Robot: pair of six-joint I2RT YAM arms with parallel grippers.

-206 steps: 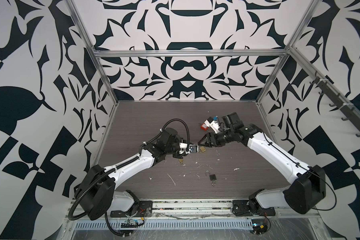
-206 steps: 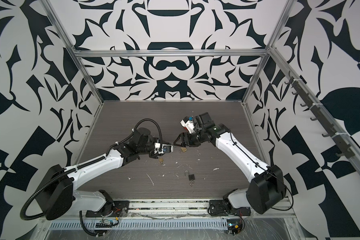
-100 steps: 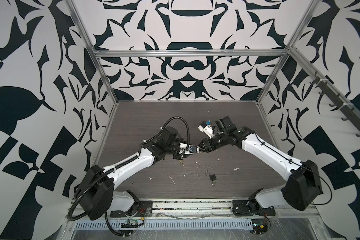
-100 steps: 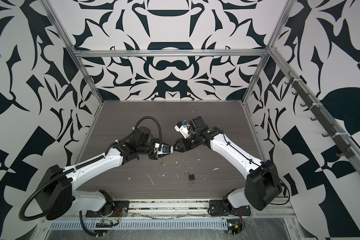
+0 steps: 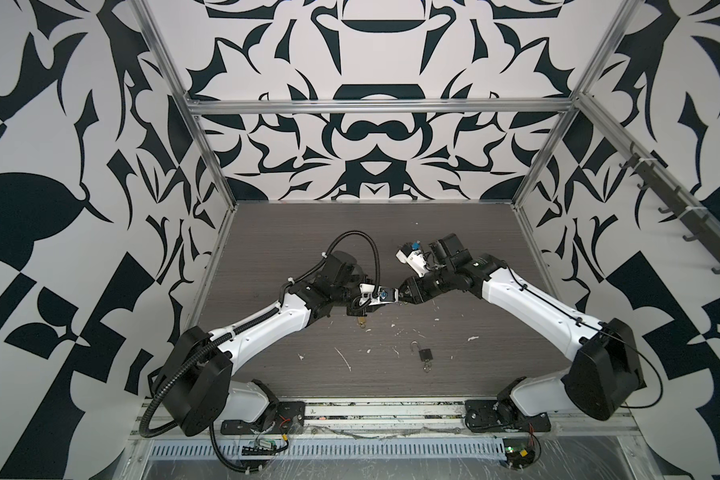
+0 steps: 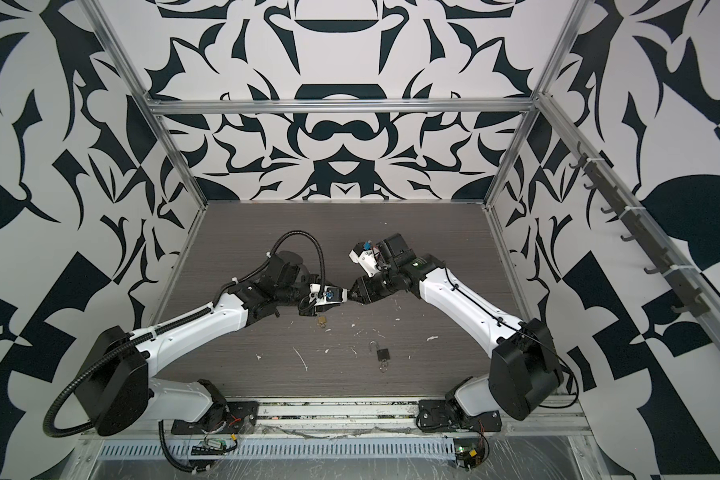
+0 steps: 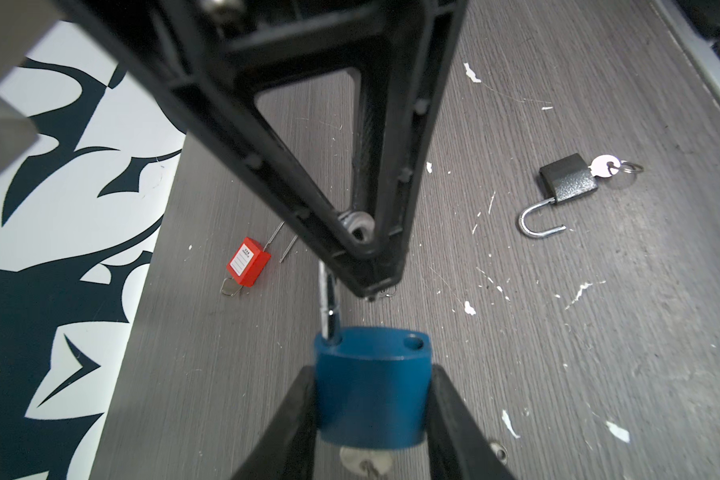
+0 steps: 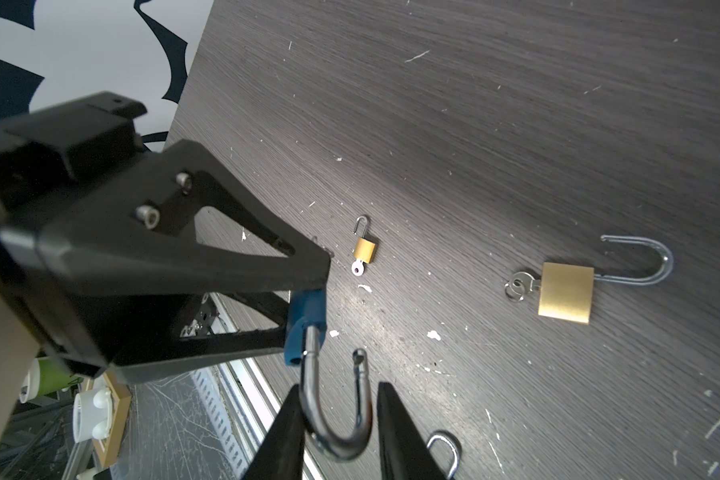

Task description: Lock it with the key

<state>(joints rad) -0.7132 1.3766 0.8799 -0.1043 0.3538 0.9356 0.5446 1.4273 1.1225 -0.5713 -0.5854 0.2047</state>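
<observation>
The left jaws are clamped on the body of the blue lock (image 7: 371, 382), one on each side. They hold it over the middle of the surface (image 5: 308, 249). In both top views the left arm (image 5: 267, 324) and right arm (image 5: 528, 303) meet tip to tip at the lock. Its key (image 7: 364, 459) sits in the bottom of the body (only a pale blur in the left wrist view). The shackle (image 8: 333, 436) is open. One leg sits in the body, while the free end stands out of its hole and apart from the body.

The right jaws stand close on either side of the shackle's bend. One finger (image 8: 283, 428) touches the seated leg and the other finger (image 8: 395, 428) lies just beside the free leg. I cannot tell whether they grip it.

Four more locks lie on the surface, all with shackles open:
- The black lock (image 7: 568, 183) lies well apart from the arms, toward the front, with a key in it.
- The red lock (image 7: 248, 262) lies near the edge by the wall.
- The small brass lock (image 8: 365, 249) lies near the left arm's tip, with a key in it.
- The big brass lock (image 8: 566, 297) has a key and ring in it.

White flecks are scattered over the surface.
</observation>
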